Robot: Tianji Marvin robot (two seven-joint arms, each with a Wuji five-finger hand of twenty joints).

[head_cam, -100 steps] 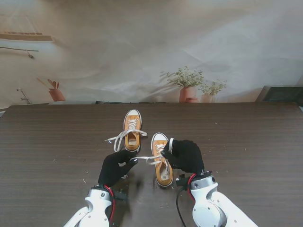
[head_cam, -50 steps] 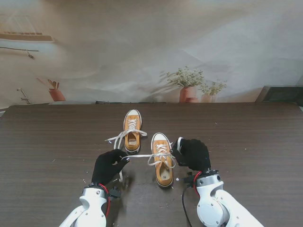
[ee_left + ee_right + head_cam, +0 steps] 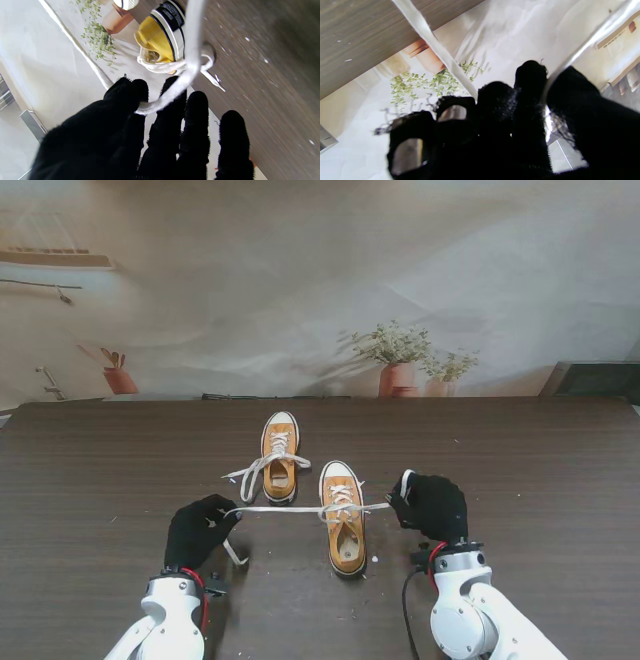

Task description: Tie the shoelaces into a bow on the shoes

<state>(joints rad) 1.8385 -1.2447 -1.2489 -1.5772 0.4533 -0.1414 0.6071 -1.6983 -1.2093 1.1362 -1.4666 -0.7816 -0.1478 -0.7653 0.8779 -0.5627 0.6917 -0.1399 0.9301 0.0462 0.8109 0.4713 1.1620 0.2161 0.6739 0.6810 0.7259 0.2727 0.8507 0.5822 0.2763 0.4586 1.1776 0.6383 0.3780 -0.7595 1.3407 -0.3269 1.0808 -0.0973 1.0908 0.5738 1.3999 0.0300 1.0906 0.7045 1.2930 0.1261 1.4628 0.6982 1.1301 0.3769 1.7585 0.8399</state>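
Two yellow sneakers with white toe caps stand on the dark table. The near shoe (image 3: 345,525) lies between my two black-gloved hands; the far shoe (image 3: 279,455) has loose laces trailing to its left. My left hand (image 3: 199,530) pinches one white lace end (image 3: 280,509) (image 3: 172,96) between thumb and forefinger. My right hand (image 3: 432,506) grips the other lace end (image 3: 375,506) (image 3: 437,47). The lace runs taut and nearly straight from hand to hand across the near shoe's eyelets. The far shoe's heel (image 3: 160,37) shows in the left wrist view.
Potted plants (image 3: 398,358) and a small orange pot (image 3: 120,380) stand beyond the table's far edge (image 3: 320,400). Small white crumbs dot the wood around the near shoe. A dark box (image 3: 598,378) sits at the far right corner.
Both hands have drawn apart, the left going left, the right going right. The slack lace loops over the near shoe have pulled out into a straight, taut line.
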